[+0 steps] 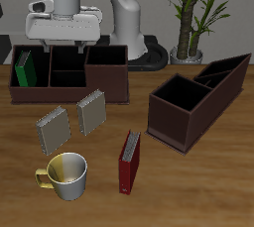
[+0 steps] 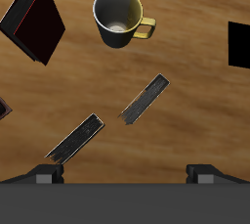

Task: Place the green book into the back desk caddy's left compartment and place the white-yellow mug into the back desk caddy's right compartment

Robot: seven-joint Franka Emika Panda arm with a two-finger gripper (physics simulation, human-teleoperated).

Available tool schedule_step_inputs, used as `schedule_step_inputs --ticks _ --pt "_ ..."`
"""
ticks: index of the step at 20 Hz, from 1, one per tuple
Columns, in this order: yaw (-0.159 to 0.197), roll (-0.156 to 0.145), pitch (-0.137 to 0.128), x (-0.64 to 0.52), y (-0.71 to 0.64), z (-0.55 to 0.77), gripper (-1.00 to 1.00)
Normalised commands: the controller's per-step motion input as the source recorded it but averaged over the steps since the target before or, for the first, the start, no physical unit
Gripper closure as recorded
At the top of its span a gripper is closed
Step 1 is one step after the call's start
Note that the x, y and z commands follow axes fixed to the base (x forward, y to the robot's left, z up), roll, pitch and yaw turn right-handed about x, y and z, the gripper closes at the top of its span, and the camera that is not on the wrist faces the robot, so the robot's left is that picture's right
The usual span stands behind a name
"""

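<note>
The green book [image 1: 24, 69] stands upright in the left compartment [image 1: 27, 76], the narrow end section of the back desk caddy [image 1: 69, 93]. My gripper [image 1: 63, 51] hangs open just above the caddy's middle sections and holds nothing. The right compartment [image 1: 107, 72] looks bare inside. Far from the gripper, the white-yellow mug [image 1: 64, 174] stands upright near the table's front edge. In the wrist view the mug [image 2: 119, 18] shows its pale inside and yellow handle, well beyond the spread fingertips [image 2: 44, 174] of the gripper [image 2: 125, 174].
Two grey books stand between the caddy and the mug. A red book [image 1: 130, 162] stands beside the mug. A dark-brown caddy with a sloping rim [image 1: 193, 97] sits across the table, and a potted plant [image 1: 193, 13] is behind it.
</note>
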Motion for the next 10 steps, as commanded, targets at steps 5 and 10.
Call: schedule_step_inputs --ticks 5,10 --pt "-0.002 0.020 0.004 0.48 0.22 0.07 -1.00" --pt "0.022 0.000 -0.009 0.57 0.07 0.14 -1.00"
